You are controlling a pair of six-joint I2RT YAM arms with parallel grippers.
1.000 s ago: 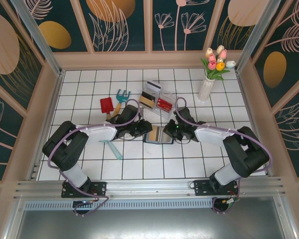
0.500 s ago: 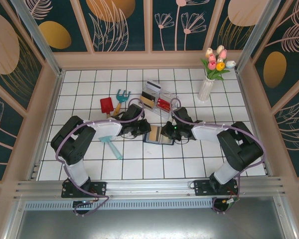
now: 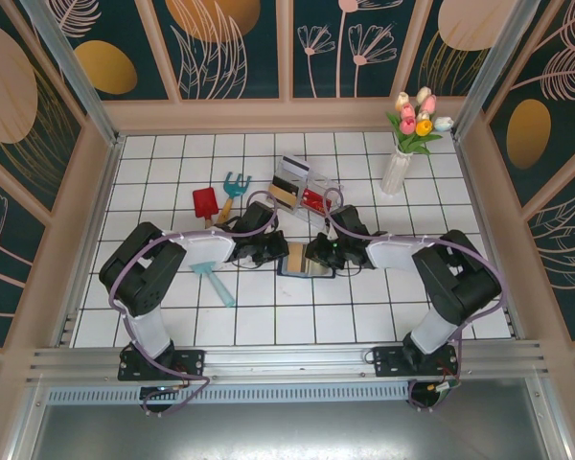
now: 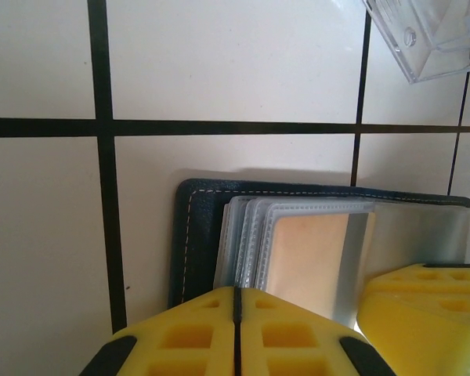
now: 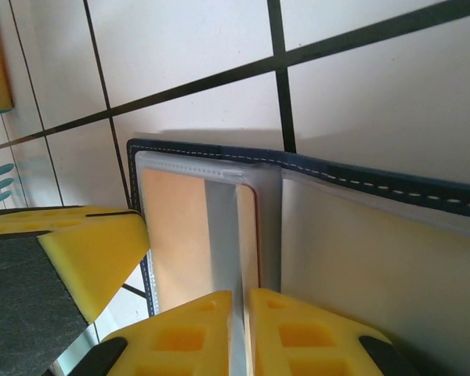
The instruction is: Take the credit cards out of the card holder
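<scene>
The card holder (image 3: 303,263) lies open on the tiles between my two grippers, its navy cover (image 4: 194,235) edged with pale stitching. Clear sleeves fan out inside it, and a tan credit card (image 4: 309,258) sits in the top one. My left gripper (image 4: 236,291) is shut, its tips over the near edge of the sleeves; I see nothing between the pads. My right gripper (image 5: 240,294) is slightly open around a clear sleeve that stands on edge between the pads, next to the tan card (image 5: 172,235). A red-edged card strip (image 5: 249,235) shows right of that sleeve.
A clear compartment box (image 3: 302,189) holding cards stands just behind the holder; its corner (image 4: 431,31) is close. A red shovel (image 3: 204,203), a teal rake (image 3: 233,184) and a teal tool (image 3: 217,284) lie to the left. A vase of tulips (image 3: 399,168) stands back right.
Both grippers have closed in on the open holder, the right one sliding left onto it. The left jaws have shut.
</scene>
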